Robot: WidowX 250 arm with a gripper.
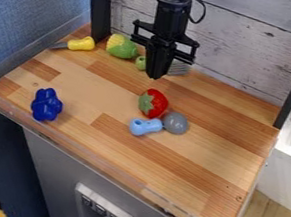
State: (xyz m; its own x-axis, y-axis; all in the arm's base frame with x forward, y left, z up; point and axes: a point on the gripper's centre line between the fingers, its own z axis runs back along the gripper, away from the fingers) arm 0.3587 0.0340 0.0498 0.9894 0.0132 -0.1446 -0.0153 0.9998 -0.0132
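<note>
The pincer [156,75], closed with nothing in its grip, hung just beyond the strawberry [155,104], which sat right there on the tabletop [220,125], the blue-handled spoon [146,127] close on its near side! One low, careless sweep could have sent the strawberry rolling into that spoon, whose grey bowl [175,123] lay dome up, its inside hidden!

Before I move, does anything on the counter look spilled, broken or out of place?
No, nothing stands out. The strawberry, yellow-and-green corn and dark blue toy look undamaged, and I see no spill.
</note>
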